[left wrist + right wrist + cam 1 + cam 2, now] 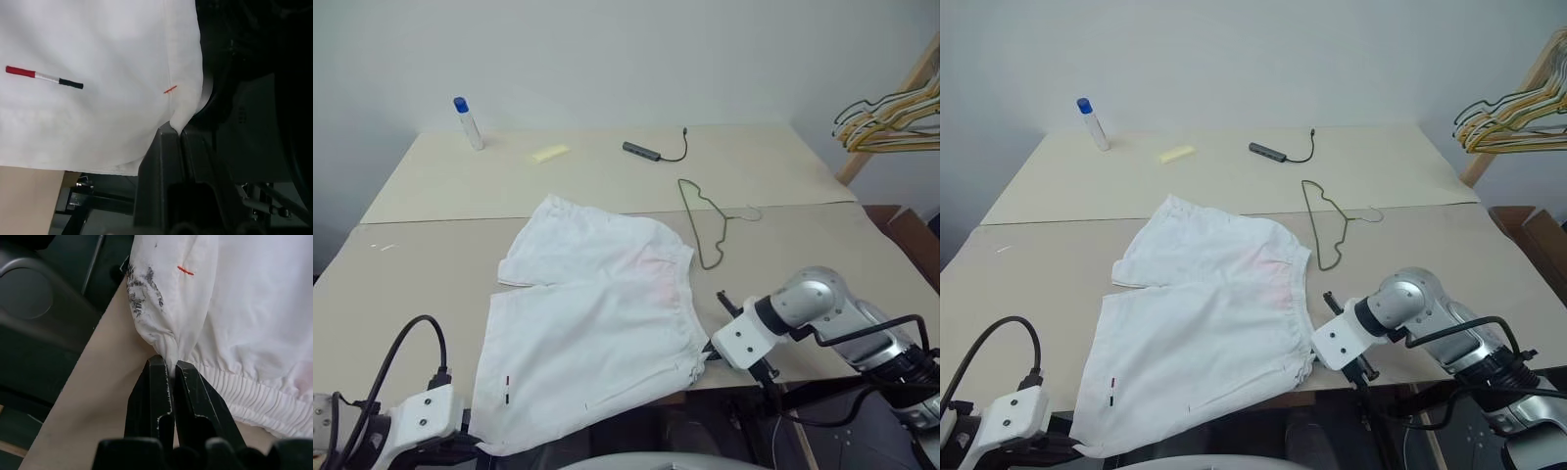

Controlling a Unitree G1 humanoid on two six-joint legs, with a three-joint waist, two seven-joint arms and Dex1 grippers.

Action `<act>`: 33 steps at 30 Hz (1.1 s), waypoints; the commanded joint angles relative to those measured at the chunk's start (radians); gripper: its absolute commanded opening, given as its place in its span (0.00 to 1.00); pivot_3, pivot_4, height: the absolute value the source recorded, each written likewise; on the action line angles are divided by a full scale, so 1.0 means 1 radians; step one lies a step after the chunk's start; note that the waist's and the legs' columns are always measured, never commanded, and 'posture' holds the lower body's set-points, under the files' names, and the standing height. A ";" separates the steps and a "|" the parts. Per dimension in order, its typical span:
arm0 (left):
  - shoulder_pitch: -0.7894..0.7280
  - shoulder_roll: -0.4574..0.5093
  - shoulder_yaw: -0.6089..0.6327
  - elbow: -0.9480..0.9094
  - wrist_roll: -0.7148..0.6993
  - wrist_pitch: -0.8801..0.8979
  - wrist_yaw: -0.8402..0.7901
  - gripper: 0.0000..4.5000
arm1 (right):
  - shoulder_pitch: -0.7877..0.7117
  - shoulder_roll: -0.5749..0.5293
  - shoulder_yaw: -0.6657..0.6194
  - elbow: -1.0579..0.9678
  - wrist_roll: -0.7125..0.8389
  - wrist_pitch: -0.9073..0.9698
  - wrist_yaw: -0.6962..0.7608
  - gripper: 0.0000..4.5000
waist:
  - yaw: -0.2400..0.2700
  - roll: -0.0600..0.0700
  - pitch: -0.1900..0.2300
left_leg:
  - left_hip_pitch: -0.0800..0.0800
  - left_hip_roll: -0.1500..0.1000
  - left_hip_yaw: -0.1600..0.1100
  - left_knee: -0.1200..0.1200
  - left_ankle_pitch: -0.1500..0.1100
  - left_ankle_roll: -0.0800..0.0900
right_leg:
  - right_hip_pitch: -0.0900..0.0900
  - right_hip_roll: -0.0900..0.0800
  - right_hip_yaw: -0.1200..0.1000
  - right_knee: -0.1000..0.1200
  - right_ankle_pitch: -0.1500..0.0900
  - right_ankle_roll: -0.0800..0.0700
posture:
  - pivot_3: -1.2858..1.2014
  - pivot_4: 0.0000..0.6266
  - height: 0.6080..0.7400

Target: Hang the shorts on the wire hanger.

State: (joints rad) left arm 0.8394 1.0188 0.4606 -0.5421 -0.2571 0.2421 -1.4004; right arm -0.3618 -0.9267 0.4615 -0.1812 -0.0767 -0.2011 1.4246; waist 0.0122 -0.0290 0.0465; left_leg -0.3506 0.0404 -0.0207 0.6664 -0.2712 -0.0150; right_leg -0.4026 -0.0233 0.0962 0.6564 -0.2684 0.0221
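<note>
Both grippers pinch the near edge of the white cloth shorts (592, 313), spread flat at the table's front.

The left gripper (175, 128) is clamped on a hem corner, the right gripper (170, 364) on the waist end of the elastic band. The thin dark wire hanger (705, 223) lies free on the beige table (411, 264) just beyond the shorts. Lift both corners evenly, keeping the cloth taut; the hem grip looks shallow, though that view is tight.
</note>
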 commanded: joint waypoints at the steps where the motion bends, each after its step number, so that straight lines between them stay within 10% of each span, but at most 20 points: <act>1: -0.023 0.010 0.000 -0.008 -0.006 -0.024 -0.017 0.01 | -0.024 0.033 -0.006 0.055 -0.050 -0.068 -0.053 0.00 | 0.000 -0.001 0.000 | 0.000 0.000 0.000 0.000 0.000 0.000 | 0.000 0.000 0.000 0.000 0.000 0.000 | 0.56 0.00 1.00; 14: -0.106 -0.041 0.208 0.051 -0.243 -0.011 -0.118 0.87 | -0.027 -0.050 -0.219 0.080 0.270 0.087 0.027 1.00 | 0.000 0.000 0.000 | 0.001 0.001 0.000 0.000 0.000 0.000 | 0.001 0.000 0.000 0.001 0.000 0.000 | 0.57 0.00 1.00; 16: -0.165 -0.049 0.233 0.053 -0.318 0.033 -0.099 1.00 | -0.065 -0.018 -0.256 0.105 0.260 0.212 -0.064 1.00 | 0.000 0.000 0.000 | 0.003 0.001 0.000 0.000 0.000 0.000 | 0.001 0.001 0.000 0.001 0.000 -0.001 | 0.56 0.00 1.00; 25: -0.521 -0.121 0.093 0.039 -0.434 0.171 0.190 1.00 | -0.288 0.260 -0.305 0.352 0.177 0.823 -0.544 1.00 | -0.003 0.000 0.000 | 0.000 0.001 0.000 -0.001 0.000 0.000 | -0.001 0.002 0.001 0.002 0.006 0.000 | 0.56 0.00 1.00; 33: -0.702 -0.162 -0.104 0.024 -0.369 0.170 0.317 1.00 | -0.369 0.434 -0.310 0.689 0.084 0.784 -0.803 1.00 | -0.003 0.001 0.000 | -0.003 -0.001 0.000 -0.001 0.000 0.000 | -0.002 0.001 0.002 0.002 0.008 -0.002 | 0.56 0.00 1.00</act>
State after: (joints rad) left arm 0.1553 0.8585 0.3698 -0.4950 -0.6291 0.4200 -1.0964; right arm -0.6933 -0.4829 0.1663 0.4878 0.0312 0.6317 0.6495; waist 0.0091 -0.0282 0.0464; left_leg -0.3537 0.0394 -0.0210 0.6651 -0.2710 -0.0152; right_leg -0.4052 -0.0223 0.0981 0.6580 -0.2599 0.0199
